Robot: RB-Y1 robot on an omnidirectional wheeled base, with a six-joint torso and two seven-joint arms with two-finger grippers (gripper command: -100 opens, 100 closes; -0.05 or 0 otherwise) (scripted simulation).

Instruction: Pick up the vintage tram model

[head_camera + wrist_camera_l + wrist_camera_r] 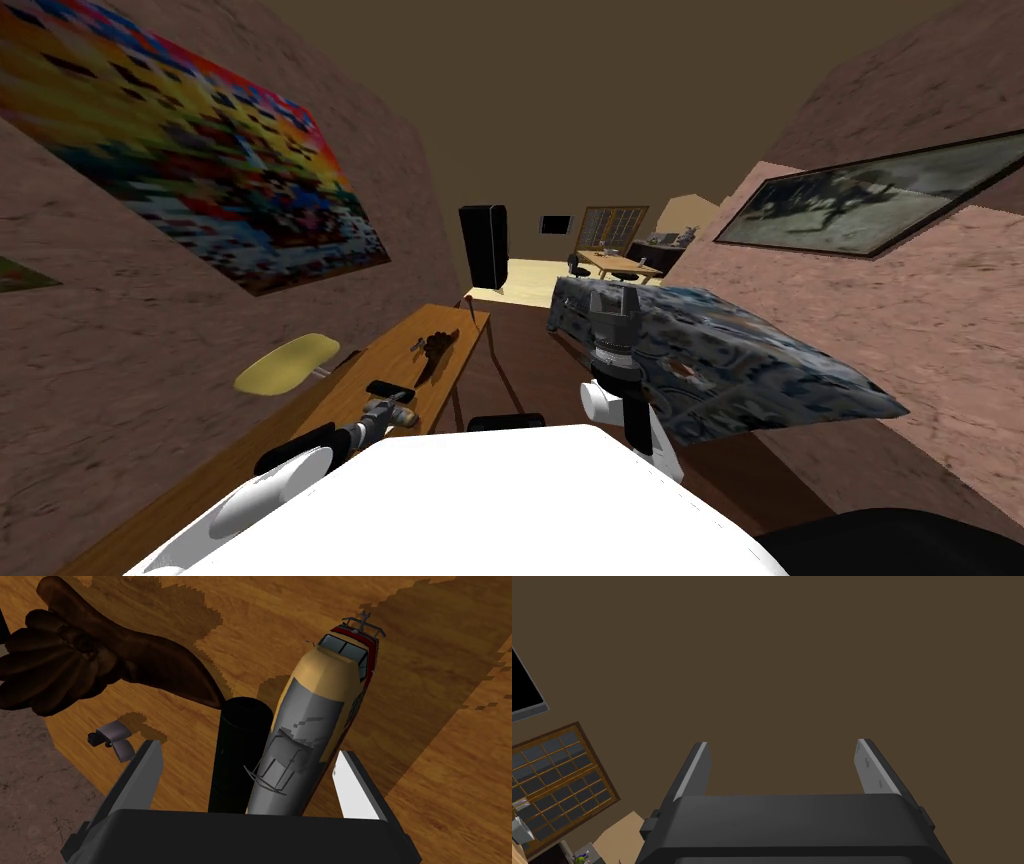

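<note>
The tram model [310,721] rests on the wooden table [440,741] with its grey and yellow roof toward my left hand, red trim at its far end. My left gripper [247,748] hovers over it, open, its fingers [145,776] apart from the tram's sides. A black cylinder [240,751] lies between the fingers too, against the tram. In the head view the left gripper [395,405] is low over the table [400,350]. My right gripper [627,293] is raised and open [782,748], holding nothing.
A dark brown, glove-like object [90,661] lies on the table beyond the cylinder, also visible in the head view [437,345]. A small grey item [112,736] sits near the table's edge. A yellow chair seat [287,362] stands left; patterned furniture [720,350] is right.
</note>
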